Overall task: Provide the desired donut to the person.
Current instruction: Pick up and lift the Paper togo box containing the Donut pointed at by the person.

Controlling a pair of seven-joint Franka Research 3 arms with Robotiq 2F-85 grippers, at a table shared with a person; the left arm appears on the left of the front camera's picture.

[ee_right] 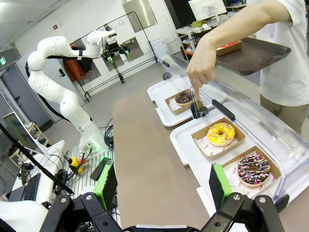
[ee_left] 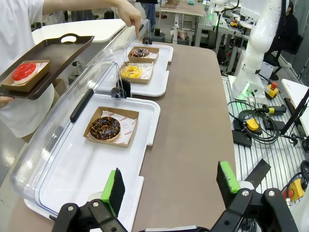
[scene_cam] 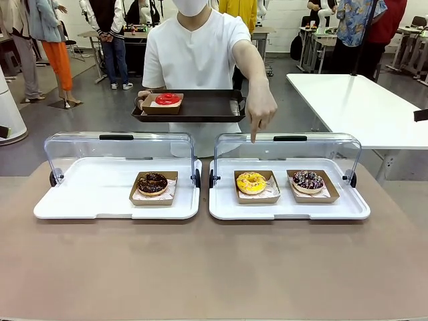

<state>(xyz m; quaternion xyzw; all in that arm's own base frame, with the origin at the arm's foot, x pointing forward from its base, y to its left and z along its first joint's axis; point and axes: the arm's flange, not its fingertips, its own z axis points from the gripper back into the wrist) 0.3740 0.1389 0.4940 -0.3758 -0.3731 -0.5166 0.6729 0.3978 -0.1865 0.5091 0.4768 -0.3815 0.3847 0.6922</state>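
The person (scene_cam: pixel 197 50) stands across the table, holding a dark tray (scene_cam: pixel 200 107) with a red donut (scene_cam: pixel 168 99) in one hand. Their other hand (scene_cam: pixel 259 114) points one finger down over the open lid at the yellow donut (scene_cam: pixel 251 182), which sits in a paper boat in the right white tray (scene_cam: pixel 224 210). A dark sprinkled donut (scene_cam: pixel 307 180) lies beside it. A chocolate donut (scene_cam: pixel 152 183) sits in the left white tray (scene_cam: pixel 80 200). My left gripper (ee_left: pixel 170 182) hangs open out past that tray's left side. My right gripper (ee_right: pixel 161 182) is open over the table edge, short of the yellow donut (ee_right: pixel 221 133).
Both clear lids (scene_cam: pixel 120 144) stand raised at the trays' far side. The brown tabletop (scene_cam: pixel 214 267) in front of the trays is bare. A white table (scene_cam: pixel 361 100) stands at the back right. Cables and a control box (ee_left: pixel 253 123) lie on the ribbed metal bench beside the table.
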